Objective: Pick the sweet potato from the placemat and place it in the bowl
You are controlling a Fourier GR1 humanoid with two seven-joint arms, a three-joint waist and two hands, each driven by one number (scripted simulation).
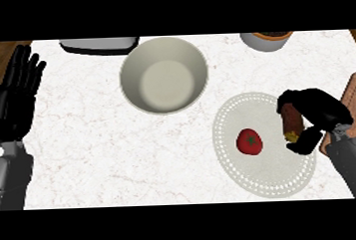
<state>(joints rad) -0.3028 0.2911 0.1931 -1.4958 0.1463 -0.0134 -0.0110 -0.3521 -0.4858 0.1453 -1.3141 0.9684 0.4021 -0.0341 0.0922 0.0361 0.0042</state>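
right black hand [313,118]: fingers curled round brown oblong sweet potato [292,122], at right side of round white lace-edged placemat [243,114] near worktop's right edge | red tomato [249,141]: on placemat, left of potato | large cream round bowl [165,75]: worktop's far middle | left black hand [17,82]: fingers straight, resting at left edge
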